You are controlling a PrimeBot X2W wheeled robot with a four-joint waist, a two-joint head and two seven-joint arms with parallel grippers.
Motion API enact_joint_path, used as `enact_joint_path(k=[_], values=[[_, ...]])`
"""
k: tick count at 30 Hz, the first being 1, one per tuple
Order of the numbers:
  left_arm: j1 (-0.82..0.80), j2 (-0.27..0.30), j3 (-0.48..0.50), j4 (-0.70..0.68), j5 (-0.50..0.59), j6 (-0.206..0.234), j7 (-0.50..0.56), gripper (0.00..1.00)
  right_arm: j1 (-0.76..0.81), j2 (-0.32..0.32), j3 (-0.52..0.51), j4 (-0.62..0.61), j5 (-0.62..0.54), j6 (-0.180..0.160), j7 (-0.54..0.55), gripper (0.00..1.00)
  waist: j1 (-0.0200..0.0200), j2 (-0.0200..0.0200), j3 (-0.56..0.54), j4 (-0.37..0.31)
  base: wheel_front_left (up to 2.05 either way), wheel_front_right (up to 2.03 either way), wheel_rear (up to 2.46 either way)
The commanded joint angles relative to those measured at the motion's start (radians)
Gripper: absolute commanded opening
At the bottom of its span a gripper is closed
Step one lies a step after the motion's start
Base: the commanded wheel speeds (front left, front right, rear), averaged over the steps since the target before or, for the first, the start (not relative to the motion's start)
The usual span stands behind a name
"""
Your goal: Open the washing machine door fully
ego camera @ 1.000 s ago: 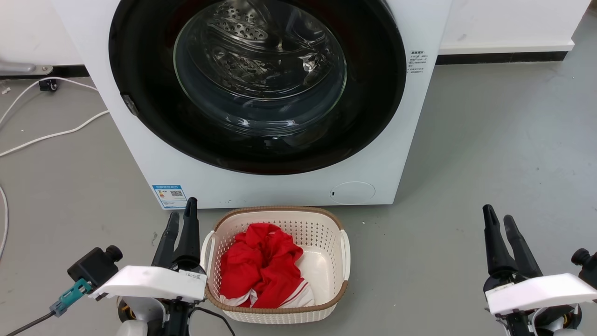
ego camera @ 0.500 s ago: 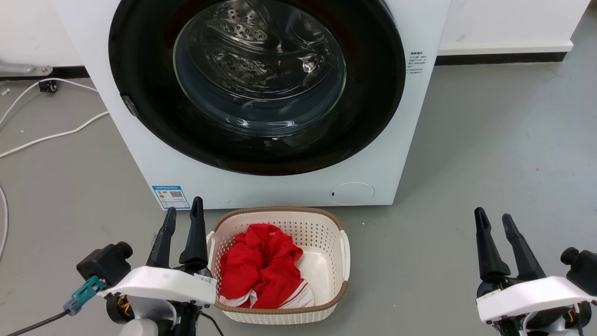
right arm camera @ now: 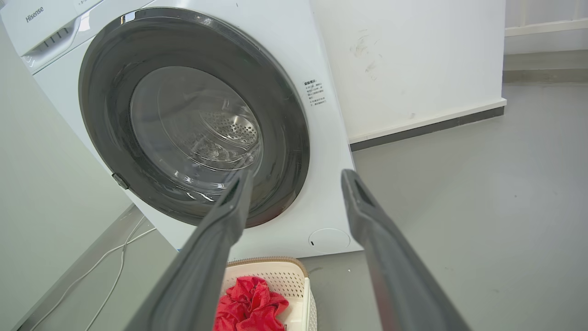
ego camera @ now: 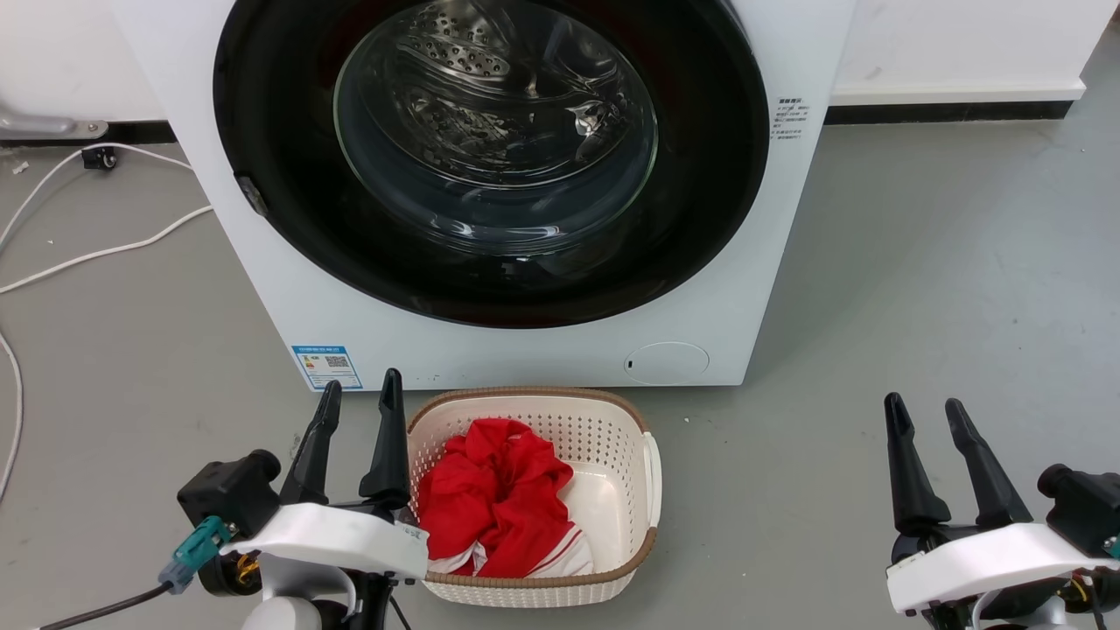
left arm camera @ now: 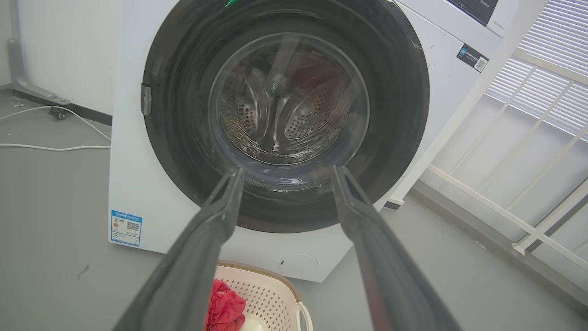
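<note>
Nearest to you, the left gripper (ego camera: 360, 385) and the right gripper (ego camera: 922, 402) hang low over the floor (ego camera: 919, 262), each with fingers apart and holding nothing. Between them stands the basket (ego camera: 525, 394) with a red cloth (ego camera: 494, 499), just before the machine (ego camera: 490, 350). Behind it, the door (ego camera: 280, 157) sits shut on the machine front, well apart from both grippers.

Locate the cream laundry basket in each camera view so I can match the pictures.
Head view: the laundry basket sits bottom centre, on the floor before the washing machine.
Left wrist view: the basket is at the bottom edge, left of centre, cut off by the frame.
Right wrist view: the basket is at the bottom edge, near centre, also cut off.
Shared landmark: the round white cover low on the machine's front.
</note>
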Motion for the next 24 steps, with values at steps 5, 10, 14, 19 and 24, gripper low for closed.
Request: enact_joint_path(k=[5, 10, 14, 19, 24], values=[[0.000, 0.002, -0.010, -0.018, 0.080, 0.009, -0.020, 1.00, 0.003, 0.002, 0.002, -0.019, -0.068, 0.000, -0.010, 1.00, 0.0000, 0.0000, 0.001, 0.003, 0.00, 0.00, 0.00], [0.003, 0.002, -0.018, -0.018, 0.137, 0.014, -0.031, 1.00, 0.008, 0.002, -0.001, -0.023, -0.115, 0.000, -0.013, 1.00, 0.0000, 0.0000, 0.000, 0.004, 0.00, 0.00, 0.00], [0.006, 0.002, -0.023, -0.019, 0.179, 0.019, -0.039, 1.00, 0.011, 0.002, -0.003, -0.028, -0.150, 0.000, -0.014, 1.00, 0.0000, 0.0000, -0.001, 0.004, 0.00, 0.00, 0.00], [0.006, 0.002, -0.028, -0.018, 0.223, 0.022, -0.050, 1.00, 0.012, 0.002, -0.007, -0.037, -0.189, 0.000, -0.020, 1.00, 0.0000, 0.0000, 0.000, 0.003, 0.00, 0.00, 0.00], [0.005, 0.002, -0.032, -0.017, 0.265, 0.029, -0.061, 1.00, 0.015, 0.003, -0.008, -0.045, -0.227, 0.000, -0.028, 1.00, 0.0000, 0.0000, 0.002, 0.003, 0.00, 0.00, 0.00]])
